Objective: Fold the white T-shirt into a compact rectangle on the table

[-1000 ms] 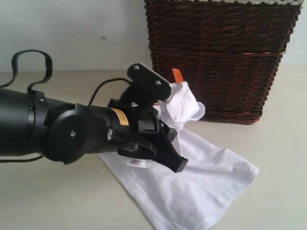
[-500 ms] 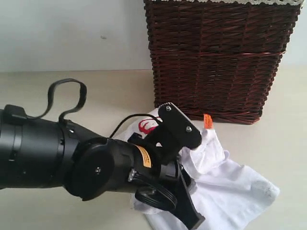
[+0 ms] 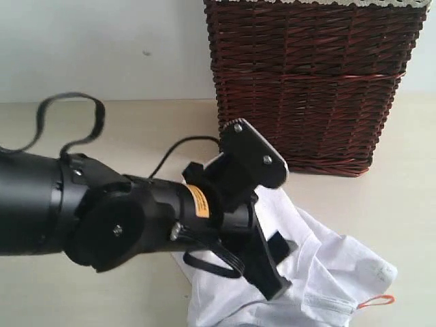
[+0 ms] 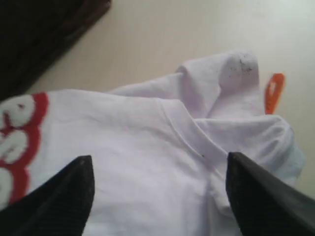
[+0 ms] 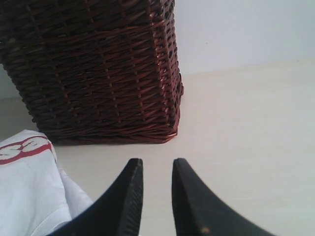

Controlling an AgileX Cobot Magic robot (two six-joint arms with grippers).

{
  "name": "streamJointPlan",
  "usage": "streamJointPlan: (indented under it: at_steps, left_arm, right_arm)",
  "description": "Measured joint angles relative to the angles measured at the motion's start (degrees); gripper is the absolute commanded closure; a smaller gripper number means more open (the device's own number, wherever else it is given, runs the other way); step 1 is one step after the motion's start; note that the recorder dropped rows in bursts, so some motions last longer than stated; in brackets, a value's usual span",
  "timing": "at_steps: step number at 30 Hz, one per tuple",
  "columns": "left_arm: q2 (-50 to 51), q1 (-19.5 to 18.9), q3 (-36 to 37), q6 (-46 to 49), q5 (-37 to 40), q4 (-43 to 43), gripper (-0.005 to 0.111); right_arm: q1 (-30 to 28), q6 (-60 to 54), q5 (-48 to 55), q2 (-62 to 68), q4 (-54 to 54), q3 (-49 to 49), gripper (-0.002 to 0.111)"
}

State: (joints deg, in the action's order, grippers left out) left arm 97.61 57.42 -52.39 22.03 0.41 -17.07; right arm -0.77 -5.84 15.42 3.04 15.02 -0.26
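Observation:
The white T-shirt (image 3: 327, 279) lies crumpled on the table (image 3: 409, 204) in front of the basket, its orange tag (image 3: 375, 300) at the lower right. My left gripper (image 3: 281, 269) hovers just over it, open, with nothing between its fingers. In the left wrist view the left gripper (image 4: 158, 158) stands wide over the T-shirt (image 4: 147, 162), with the red-outlined letters (image 4: 19, 132) and the orange tag (image 4: 274, 92) in sight. My right gripper (image 5: 157, 162) stands slightly open and empty above the bare table (image 5: 246, 123), beside a bit of the T-shirt (image 5: 24, 187).
A tall dark brown wicker basket (image 3: 313, 82) stands at the back right, close behind the shirt; the basket (image 5: 98, 69) also fills the upper left of the right wrist view. The left arm's black body (image 3: 82, 211) and its cable (image 3: 68, 122) cover the left half of the exterior view.
The left gripper carried a bunch of the shirt toward the front, then opened and let it go. The shirt now lies lower, with the orange tag at the front right.

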Motion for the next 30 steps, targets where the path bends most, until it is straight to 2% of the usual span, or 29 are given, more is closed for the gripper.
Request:
streamJointPlan:
  at_steps: [2, 6, 7, 12, 24, 30]
  left_arm:
    - [-1.57, -2.1, 0.0, 0.0, -0.1, 0.58, 0.06]
    - [-1.09, -6.62, -0.13, 0.0, 0.62, 0.72, 0.103]
    - [-0.2, -7.47, -0.13, 0.0, 0.62, 0.72, 0.106]
    - [4.67, -9.34, -0.13, 0.0, 0.62, 0.95, 0.107]
    - [10.78, -9.37, -0.13, 2.9, 0.92, 2.7, 0.107]
    - [11.66, -9.37, -0.13, 3.18, -2.23, 2.82, 0.107]
  right_arm:
    - [0.0, 0.0, 0.0, 0.0, 0.0, 0.0, 0.087]
    - [0.0, 0.0, 0.0, 0.0, 0.0, 0.0, 0.087]
    - [0.0, 0.0, 0.0, 0.0, 0.0, 0.0, 0.087]
    - [0.0, 0.0, 0.0, 0.0, 0.0, 0.0, 0.087]
    - [0.0, 0.0, 0.0, 0.0, 0.0, 0.0, 0.087]
    - [0.0, 0.0, 0.0, 0.0, 0.0, 0.0, 0.087]
